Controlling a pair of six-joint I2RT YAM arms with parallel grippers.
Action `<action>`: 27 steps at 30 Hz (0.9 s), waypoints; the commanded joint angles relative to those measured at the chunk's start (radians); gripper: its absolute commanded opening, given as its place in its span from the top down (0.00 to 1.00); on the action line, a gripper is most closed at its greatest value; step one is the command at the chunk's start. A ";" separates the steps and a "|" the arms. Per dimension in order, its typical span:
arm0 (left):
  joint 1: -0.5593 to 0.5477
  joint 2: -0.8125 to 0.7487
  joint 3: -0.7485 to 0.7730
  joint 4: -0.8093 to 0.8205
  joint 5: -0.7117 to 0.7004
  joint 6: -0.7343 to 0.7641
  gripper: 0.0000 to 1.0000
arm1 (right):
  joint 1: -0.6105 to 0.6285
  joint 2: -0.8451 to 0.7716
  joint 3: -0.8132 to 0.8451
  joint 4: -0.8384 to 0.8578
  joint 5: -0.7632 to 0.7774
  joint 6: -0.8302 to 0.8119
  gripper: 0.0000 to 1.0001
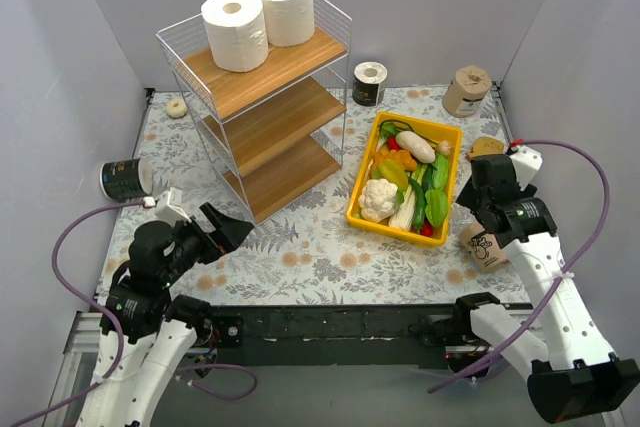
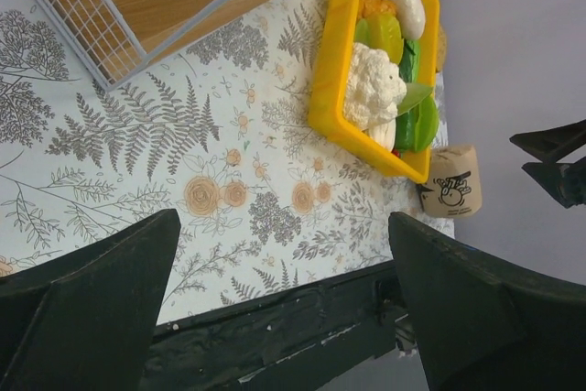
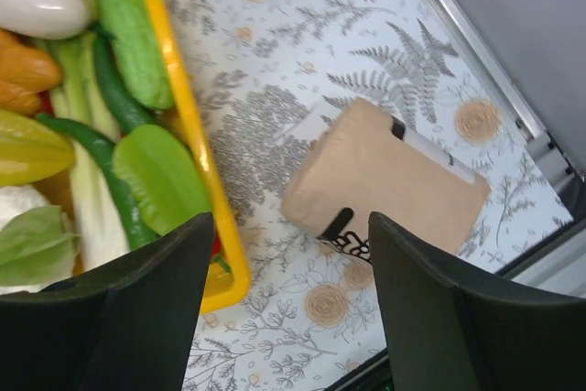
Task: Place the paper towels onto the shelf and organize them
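Bright, even light from above. Soft, faint shadows under shelf (image 1: 290, 62) and beside yellow bin (image 1: 453, 167). No glare. Top view sharp; right wrist view slightly soft.

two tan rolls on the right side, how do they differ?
Pose: the far tan roll stands upright with its core hole up, while the near tan roll lies on its side.
Place: the far tan roll sits at the back, beyond the yellow bin. The near tan roll lies by the bin's near corner, below the open right end effector.
Shared: tan wrap, similar size, neither on the shelf.
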 commanded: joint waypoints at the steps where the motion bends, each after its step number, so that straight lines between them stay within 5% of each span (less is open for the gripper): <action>1: -0.003 0.084 0.011 0.042 0.089 0.070 0.02 | -0.166 -0.054 -0.102 0.082 -0.120 -0.035 0.24; 11: -0.005 0.099 0.000 0.040 0.125 0.085 0.02 | -0.698 -0.149 -0.211 0.204 -0.401 -0.111 0.25; 21: -0.016 0.197 -0.016 0.050 0.158 0.093 0.02 | -0.815 -0.283 -0.372 0.270 -0.535 -0.070 0.25; 27: -0.014 0.211 -0.019 0.045 0.141 0.084 0.02 | -0.820 -0.335 -0.400 0.206 -0.443 -0.005 0.22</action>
